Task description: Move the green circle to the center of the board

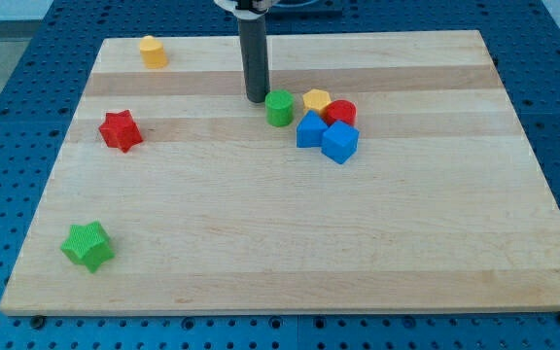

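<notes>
The green circle (280,108) is a short green cylinder standing just above the board's middle, at the left end of a tight cluster of blocks. My tip (257,99) rests on the board just to the view's left of the green circle and slightly above it, close to it; contact cannot be told. The dark rod rises from the tip to the view's top.
Right of the green circle are a yellow hexagon block (317,99), a red cylinder (340,113) and two blue blocks (310,130) (339,142). A yellow block (153,51) sits top left, a red star (121,130) at left, a green star (88,245) bottom left on the wooden board (290,243).
</notes>
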